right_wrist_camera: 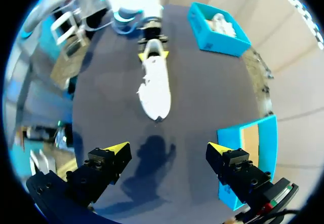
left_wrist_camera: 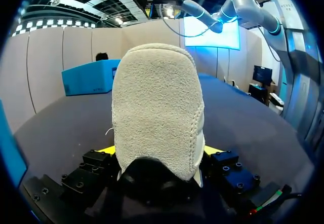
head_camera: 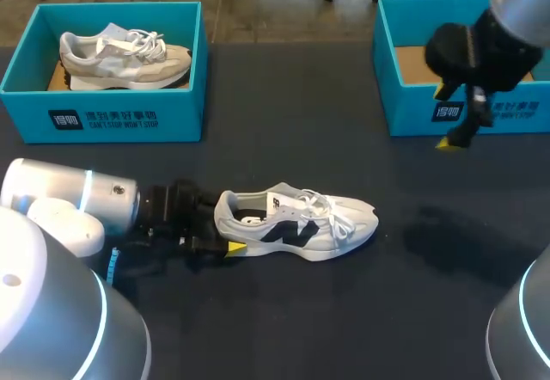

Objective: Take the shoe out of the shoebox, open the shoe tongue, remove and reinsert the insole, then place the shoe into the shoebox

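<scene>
A white sneaker with a dark side mark (head_camera: 296,223) stands on its sole on the dark table, toe pointing right. My left gripper (head_camera: 225,225) is at its heel, with a yellow tip on each side pressing the heel. In the left wrist view the grey suede heel (left_wrist_camera: 157,112) fills the space between the fingers of that gripper (left_wrist_camera: 159,150). The right wrist view looks down on the sneaker (right_wrist_camera: 154,87) from above, toe toward it. My right gripper (right_wrist_camera: 169,150) stands open and empty, hovering by the front wall of the right teal shoebox (head_camera: 404,96).
A second teal shoebox (head_camera: 103,118) at the back left holds another white and beige sneaker (head_camera: 120,58). The right shoebox (right_wrist_camera: 248,158) shows a bare cardboard floor. Open table lies between the sneaker and the right box.
</scene>
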You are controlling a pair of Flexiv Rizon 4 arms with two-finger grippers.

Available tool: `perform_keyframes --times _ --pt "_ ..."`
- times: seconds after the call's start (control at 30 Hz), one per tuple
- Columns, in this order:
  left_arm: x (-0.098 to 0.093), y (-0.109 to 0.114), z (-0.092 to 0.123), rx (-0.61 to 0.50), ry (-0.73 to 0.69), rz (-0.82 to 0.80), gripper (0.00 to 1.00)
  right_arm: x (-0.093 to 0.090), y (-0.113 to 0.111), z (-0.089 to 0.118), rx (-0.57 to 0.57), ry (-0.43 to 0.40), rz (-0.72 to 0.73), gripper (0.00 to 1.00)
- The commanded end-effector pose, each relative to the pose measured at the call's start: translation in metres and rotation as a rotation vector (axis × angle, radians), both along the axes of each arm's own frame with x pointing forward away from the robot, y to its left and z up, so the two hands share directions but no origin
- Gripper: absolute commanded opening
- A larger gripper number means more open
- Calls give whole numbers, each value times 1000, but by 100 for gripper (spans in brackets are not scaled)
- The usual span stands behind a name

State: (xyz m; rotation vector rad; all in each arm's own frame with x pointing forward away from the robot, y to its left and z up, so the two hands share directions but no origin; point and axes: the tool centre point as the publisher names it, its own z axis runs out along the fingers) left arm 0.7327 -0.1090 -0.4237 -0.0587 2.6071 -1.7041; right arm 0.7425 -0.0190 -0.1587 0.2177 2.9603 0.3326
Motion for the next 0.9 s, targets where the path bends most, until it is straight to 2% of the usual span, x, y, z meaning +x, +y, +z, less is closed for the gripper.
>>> perform_keyframes --times 0.03,0.13,0.27,0.4,0.57,0.6,0.9 --pt "3 1 -1 4 1 -2 0 1 31 7 -4 -39 -276 100" --pt "3 1 -1 4 1 -2 0 2 46 9 39 -13 -412 100" --pt "3 1 -1 4 1 -2 0 6 77 13 -9 9 -560 100" --pt "3 1 -1 4 1 -2 0 6 103 7 33 -3 -699 100" --pt "3 1 -1 4 1 -2 0 1 129 -2 103 45 -927 100" --pt "3 1 -1 4 1 -2 0 1 137 -2 120 -3 -906 100" --pt "3 1 -1 4 1 -2 0 1 137 -2 120 -3 -906 100"
